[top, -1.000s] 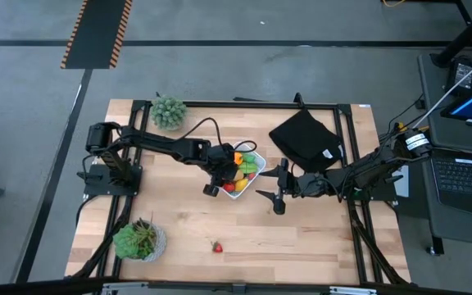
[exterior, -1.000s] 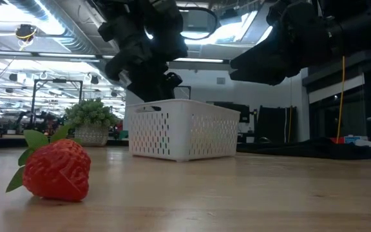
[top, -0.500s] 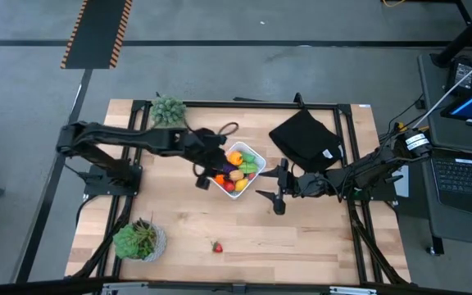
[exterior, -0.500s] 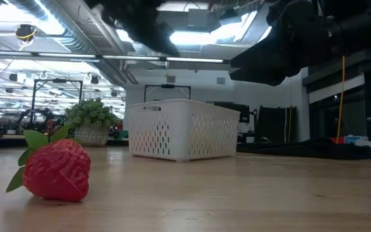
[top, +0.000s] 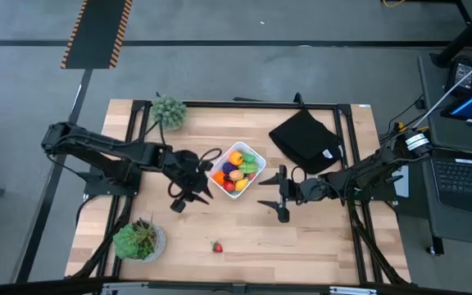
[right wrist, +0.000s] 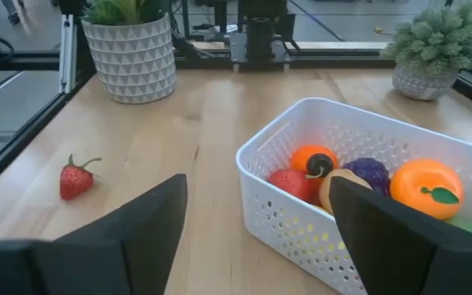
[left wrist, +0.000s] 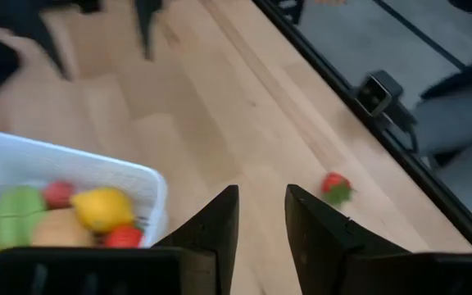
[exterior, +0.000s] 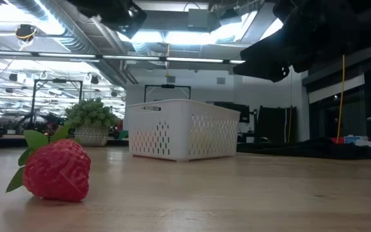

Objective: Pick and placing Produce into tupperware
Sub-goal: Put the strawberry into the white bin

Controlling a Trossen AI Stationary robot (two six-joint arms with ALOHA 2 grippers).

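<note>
One strawberry [top: 216,246] lies alone on the table [top: 318,238], well apart from your left gripper [top: 188,197], whose narrowly parted jaws hold nothing beside the basket [top: 234,171]. Your right gripper [top: 280,195] hovers spread wide, empty.

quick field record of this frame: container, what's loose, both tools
container: white tupperware mid-table, holding orange, yellow, green, red and purple produce
loose item: one strawberry on the bare wood near the front edge, apart from the container
left tool: just left of the container, fingers nearly together with a narrow gap, nothing between them
right tool: right of the container, wide open, empty
other: two potted plants on the left side, black cloth at back right
</note>
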